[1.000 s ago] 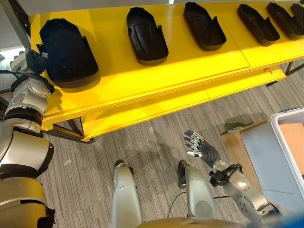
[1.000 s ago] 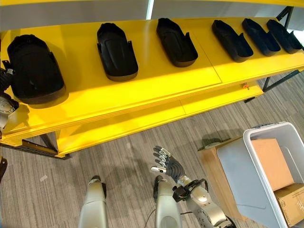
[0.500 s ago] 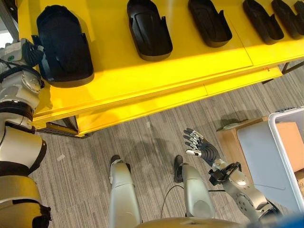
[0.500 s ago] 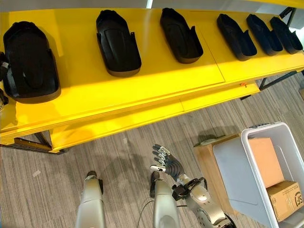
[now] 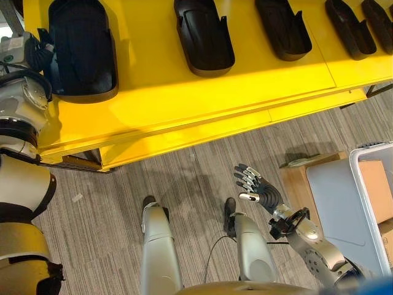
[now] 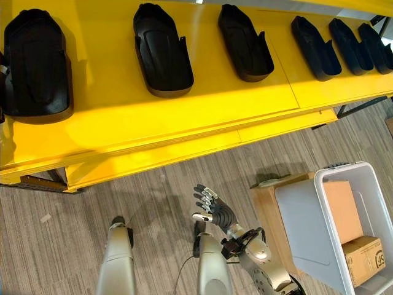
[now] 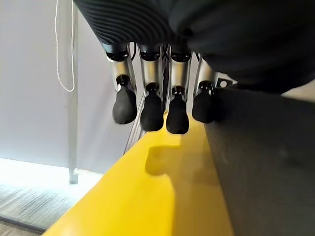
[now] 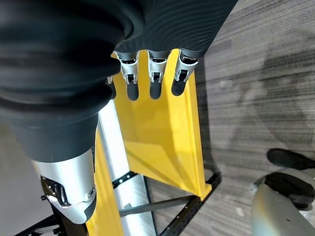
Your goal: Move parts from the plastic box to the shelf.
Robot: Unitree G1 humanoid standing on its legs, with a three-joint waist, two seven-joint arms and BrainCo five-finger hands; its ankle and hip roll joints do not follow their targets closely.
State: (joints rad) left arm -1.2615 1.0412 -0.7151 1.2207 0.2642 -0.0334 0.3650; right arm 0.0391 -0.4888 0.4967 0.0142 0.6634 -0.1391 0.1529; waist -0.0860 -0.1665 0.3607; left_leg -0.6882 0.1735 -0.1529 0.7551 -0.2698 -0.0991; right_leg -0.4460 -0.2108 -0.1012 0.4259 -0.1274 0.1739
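Observation:
Several black moulded parts lie in a row on the yellow shelf (image 5: 184, 98). The far-left part (image 5: 83, 49) has my left hand (image 5: 38, 56) at its left side. In the left wrist view the fingers (image 7: 147, 105) hang straight over the shelf, right beside the part's dark wall (image 7: 266, 162), holding it. My right hand (image 5: 258, 192) is low over the floor with its fingers spread, open and empty. The pale plastic box (image 6: 319, 174) stands at the lower right with cardboard boxes (image 6: 363, 259) inside.
More black parts (image 5: 202, 37) (image 5: 282, 27) (image 5: 350, 27) sit further right on the shelf. A wooden stand (image 6: 264, 212) is under the box's left side. Grey carpet (image 5: 196, 178) lies between the shelf and the box. A lower yellow shelf board (image 5: 184, 138) juts out below.
The whole view has shifted, so the shelf sits higher in the picture. The far-left part now lies straighter, with my left hand still at its side. The right hand has barely moved.

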